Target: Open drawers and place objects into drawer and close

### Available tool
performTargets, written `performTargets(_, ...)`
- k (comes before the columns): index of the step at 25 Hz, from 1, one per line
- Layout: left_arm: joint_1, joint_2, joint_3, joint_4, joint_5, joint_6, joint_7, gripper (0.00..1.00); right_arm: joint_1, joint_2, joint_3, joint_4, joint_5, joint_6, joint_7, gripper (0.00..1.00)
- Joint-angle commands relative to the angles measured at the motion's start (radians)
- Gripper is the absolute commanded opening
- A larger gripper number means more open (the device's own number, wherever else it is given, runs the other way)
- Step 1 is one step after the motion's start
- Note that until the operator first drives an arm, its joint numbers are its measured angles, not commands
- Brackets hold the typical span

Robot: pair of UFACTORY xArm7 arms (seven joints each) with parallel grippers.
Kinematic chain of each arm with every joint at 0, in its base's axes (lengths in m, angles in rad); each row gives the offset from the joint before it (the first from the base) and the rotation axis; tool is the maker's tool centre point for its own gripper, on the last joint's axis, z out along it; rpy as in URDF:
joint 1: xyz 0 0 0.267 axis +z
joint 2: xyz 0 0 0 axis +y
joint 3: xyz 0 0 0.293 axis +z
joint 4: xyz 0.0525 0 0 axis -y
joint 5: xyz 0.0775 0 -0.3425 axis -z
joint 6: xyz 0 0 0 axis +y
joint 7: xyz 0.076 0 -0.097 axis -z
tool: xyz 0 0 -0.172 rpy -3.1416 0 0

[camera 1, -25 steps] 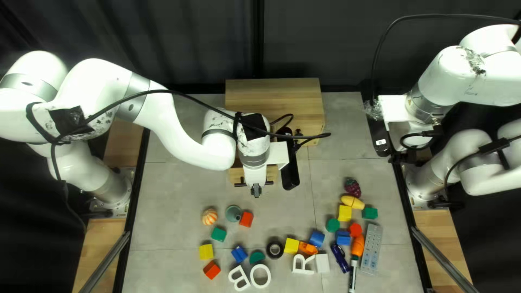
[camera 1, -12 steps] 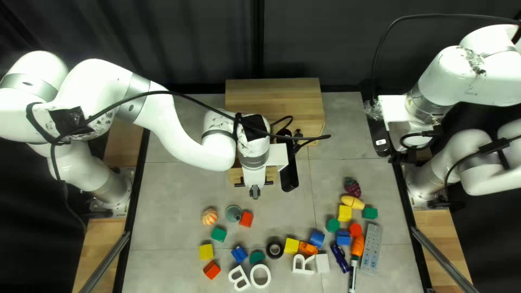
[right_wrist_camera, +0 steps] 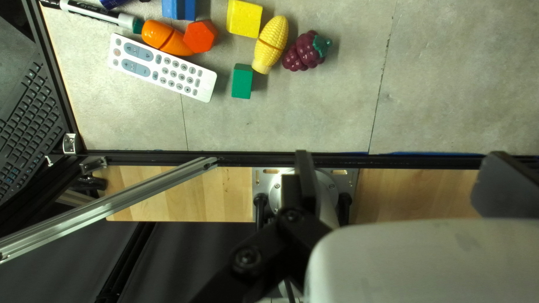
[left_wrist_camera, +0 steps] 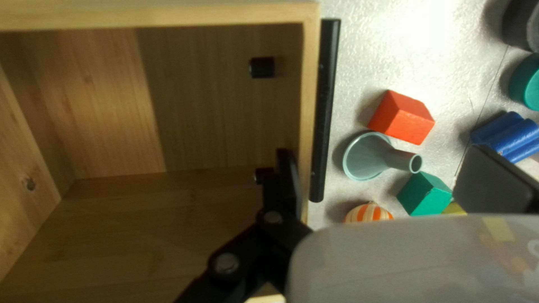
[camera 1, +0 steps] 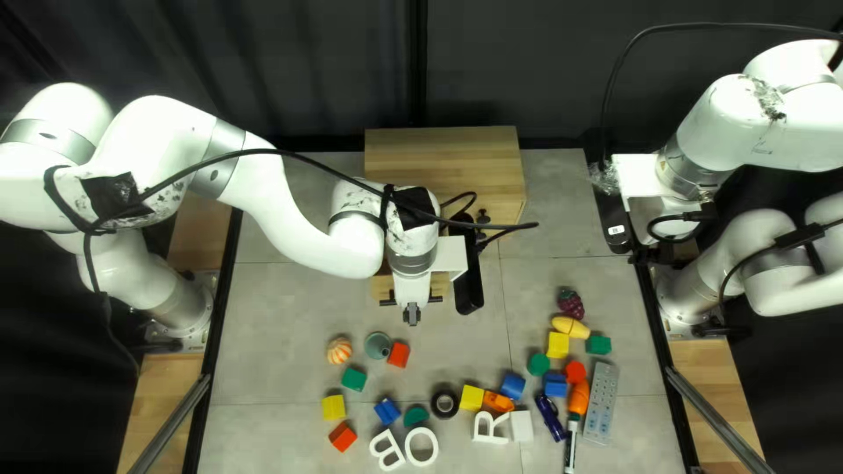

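In the top left view my left gripper point(camera 1: 411, 313) is over the black handle point(camera 1: 434, 298) of a drawer pulled out from the wooden cabinet point(camera 1: 443, 158). The left wrist view looks down into that drawer point(left_wrist_camera: 310, 11); two black bolts stick out inside its front wall, and no object shows in it. There my left gripper point(left_wrist_camera: 390, 177) is open, one finger over the drawer's inner front side, the other beyond the handle point(left_wrist_camera: 324, 112). At the right of the top left view hangs my right gripper point(camera 1: 648, 254); its wrist view shows the right gripper point(right_wrist_camera: 401, 182) open, holding nothing.
Near the handle lie a red block point(left_wrist_camera: 401, 116), a grey-green funnel point(left_wrist_camera: 373, 157), a green block point(left_wrist_camera: 424, 193) and a striped ball point(camera 1: 339, 350). Toward the right are toy corn point(right_wrist_camera: 270, 45), grapes point(right_wrist_camera: 305, 51), a carrot point(right_wrist_camera: 165, 37) and a remote point(right_wrist_camera: 163, 68). Several blocks and white letters lie nearer.
My left gripper has shifted very slightly toward the table's near edge. The right arm, the drawer and the loose objects show no visible movement.
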Motion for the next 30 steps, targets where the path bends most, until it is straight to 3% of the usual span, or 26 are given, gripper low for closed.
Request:
performTargets(1,-0.002,-0.001,-0.002,-0.001,0.0,0.002,0.0,1.0,0.0,0.0,0.0,0.0,0.0,0.0,0.0,1.0)
performTargets(22,-0.009,-0.018,-0.006,0.007,0.007,0.026,-0.014,1.0,0.0,0.0,0.0,0.0,0.0,0.0,0.0,1.0)
performTargets(30,-0.018,-0.054,-0.003,0.067,0.057,0.097,-0.072,1.0,0.0,0.0,0.0,0.0,0.0,0.0,0.0,1.0)
